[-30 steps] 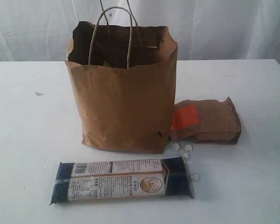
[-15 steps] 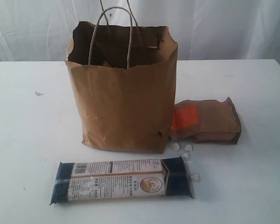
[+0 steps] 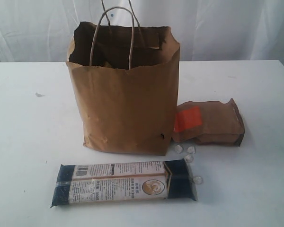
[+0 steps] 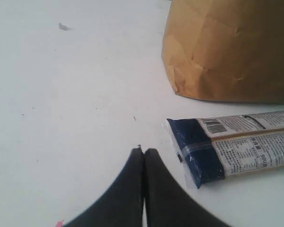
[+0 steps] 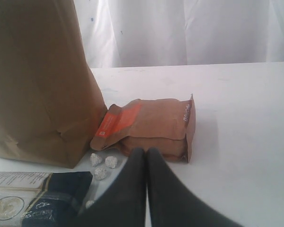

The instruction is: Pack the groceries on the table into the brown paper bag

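Note:
The brown paper bag [image 3: 125, 94] stands upright and open on the white table [image 3: 28, 142]. A long dark-blue noodle pack [image 3: 125, 183] lies flat in front of it. A brown orange-labelled pouch [image 3: 210, 123] lies on its side to the bag's right. Several tiny wrapped candies [image 3: 189, 151] are scattered between pouch and pack. Neither arm shows in the exterior view. My left gripper [image 4: 144, 150] is shut and empty, over bare table beside the noodle pack [image 4: 232, 146]. My right gripper [image 5: 146, 150] is shut and empty, held above the table, well back from the pouch [image 5: 146, 125] and candies [image 5: 104, 165].
A white curtain [image 3: 227, 28] hangs behind the table's far edge. A small dark speck [image 3: 39, 94] marks the tabletop left of the bag. Bare tabletop stretches to the left and to the right of the items.

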